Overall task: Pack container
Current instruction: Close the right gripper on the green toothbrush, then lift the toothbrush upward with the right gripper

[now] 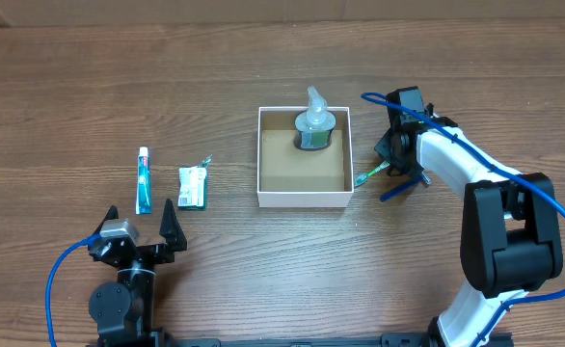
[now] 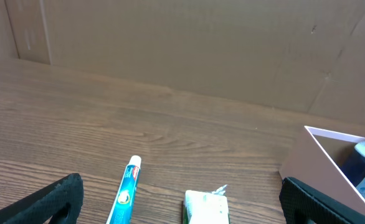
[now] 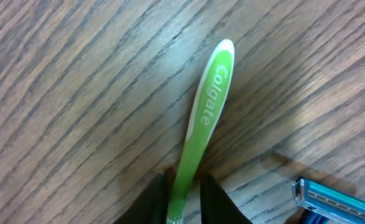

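Green toothbrush clenched in my right tool, Colgate lettering legible only from my wrist, blue razor beside it, overhead showing the container just left on the bench, bottle inside, my left tool released beyond.

Place: a robot test bench, lab-like
Surface: wood-grain table
Backdrop: plain cardboard wall behind the table
Machines: two robot arms trailing blue cables
Props: toothpaste tube and toothbrush on the table
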